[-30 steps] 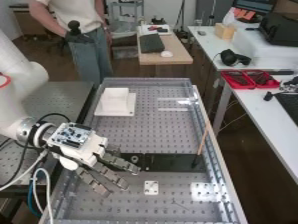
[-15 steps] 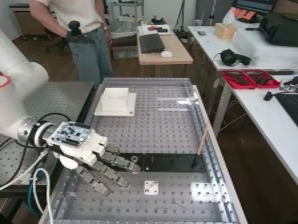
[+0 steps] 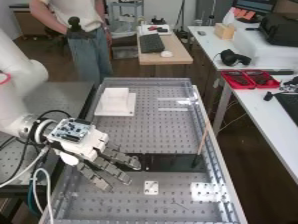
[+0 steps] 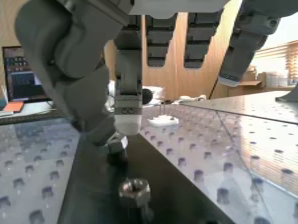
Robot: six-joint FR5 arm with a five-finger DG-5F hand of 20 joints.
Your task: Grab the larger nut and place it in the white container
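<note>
- High view: the white hand [image 3: 81, 146] hangs over the left part of the black strip [image 3: 174, 162] on the perforated tabletop [image 3: 140, 137]. The white container [image 3: 115, 102] stands well apart, towards the bench's far end, so delivery is not yet under way.
- Wrist view: the farther nut [image 4: 118, 145] is right at the hand, partly hidden by it. The nearer nut [image 4: 135, 190] lies flat over the strip, apart from the hand. It looks bigger, but it is also closer to the camera, so I cannot tell which is the larger one.
- Same view: whether the hand is released or clenched on the farther nut, I cannot tell. The step in hand seems to be the pick-up.
- Next, I judge, comes confirming the right nut, a firm hold and a straight lift clear of its neighbour, then the carry to the container.
</note>
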